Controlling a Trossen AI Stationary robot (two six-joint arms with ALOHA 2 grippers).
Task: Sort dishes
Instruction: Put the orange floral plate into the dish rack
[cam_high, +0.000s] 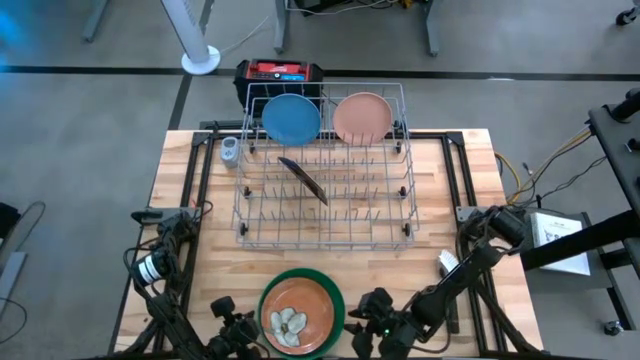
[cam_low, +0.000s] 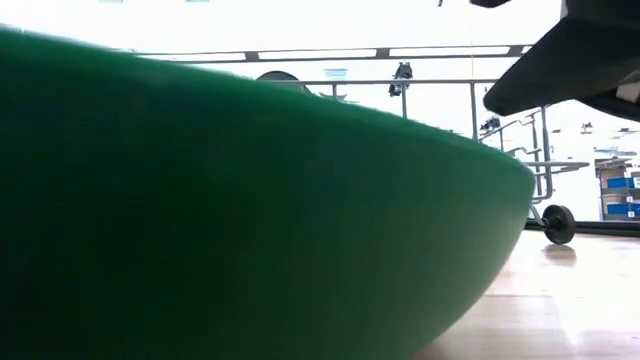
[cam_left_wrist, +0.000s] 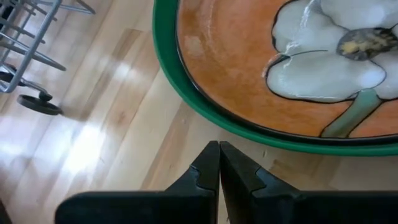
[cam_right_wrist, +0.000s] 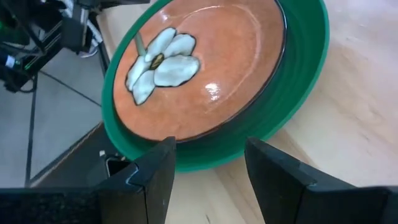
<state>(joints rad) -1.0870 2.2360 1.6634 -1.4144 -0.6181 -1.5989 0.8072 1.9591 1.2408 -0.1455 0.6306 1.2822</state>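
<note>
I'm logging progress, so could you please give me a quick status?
Left hand shut, right hand open, both empty. Orange plate stacked on green plate. Nothing in the way.

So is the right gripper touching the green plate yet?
Apart. The right wrist view shows the right gripper open, and the low view shows a gap between its fingers and the green plate.

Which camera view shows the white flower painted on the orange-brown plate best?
The right wrist view: the whole white flower shows on the orange-brown plate, which lies in the green plate. The left wrist view crops the flower. The high view shows it small. The low view shows only the green plate's wall.
</note>
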